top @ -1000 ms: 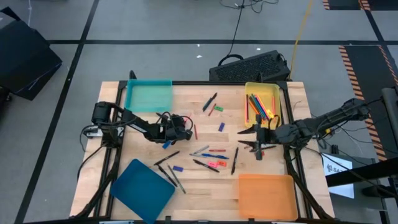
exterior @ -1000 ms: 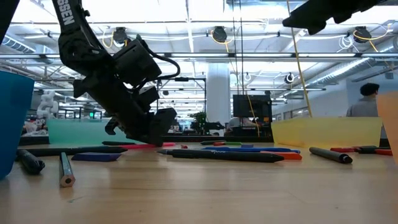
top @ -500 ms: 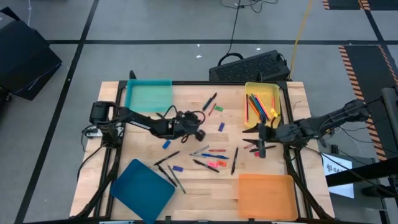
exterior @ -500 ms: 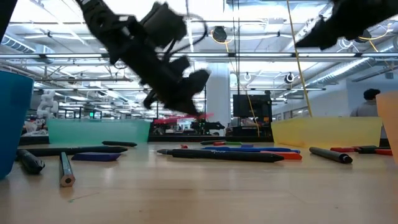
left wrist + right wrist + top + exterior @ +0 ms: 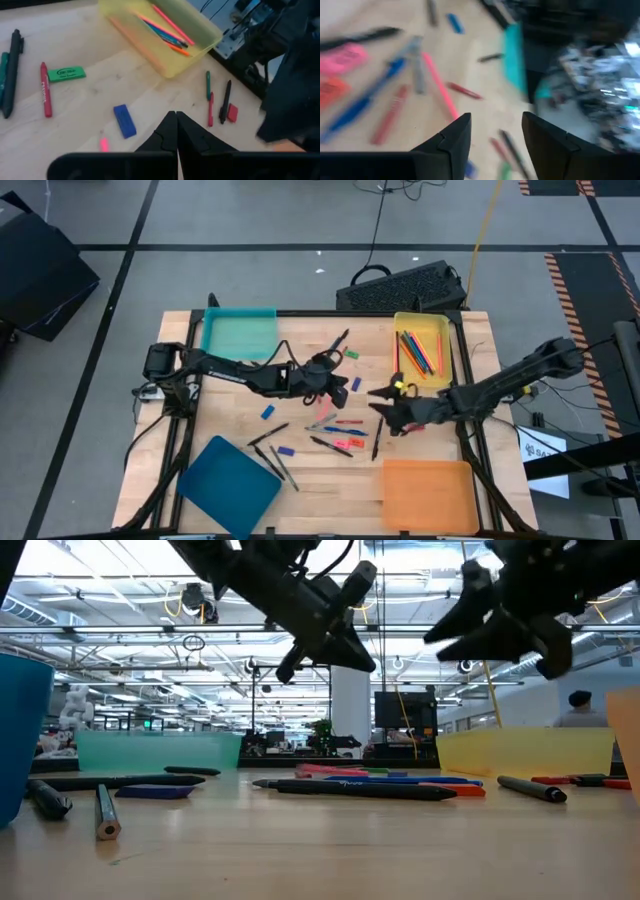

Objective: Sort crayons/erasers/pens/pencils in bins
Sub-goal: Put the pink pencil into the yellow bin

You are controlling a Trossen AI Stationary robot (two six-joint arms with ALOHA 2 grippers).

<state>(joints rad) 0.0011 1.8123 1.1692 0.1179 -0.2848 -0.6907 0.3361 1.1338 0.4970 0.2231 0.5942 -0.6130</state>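
My left gripper (image 5: pixel 336 386) hovers shut over the table's middle, above a blue eraser (image 5: pixel 124 120), with nothing seen between its fingers (image 5: pixel 175 131). My right gripper (image 5: pixel 384 404) hangs open (image 5: pixel 492 135) just right of it, above a loose cluster of pens (image 5: pixel 335 442). A pink pencil (image 5: pixel 335 770) lies flat on the table under the two grippers. A green eraser (image 5: pixel 66 74) and a red crayon (image 5: pixel 45 89) lie farther back. Several pencils (image 5: pixel 415 352) lie in the yellow bin (image 5: pixel 443 330).
The teal bin (image 5: pixel 240 335) stands at the far left, the dark blue bin (image 5: pixel 228 480) at the near left and the orange bin (image 5: pixel 428 495) at the near right. A pen, a red piece and short sticks (image 5: pixel 220 102) lie near the yellow bin.
My left gripper has risen and gone toward the table's right edge. The pink pencil it carried half a second ago now lies on the table below. My right gripper has gone toward the table's left, over the loose pens.
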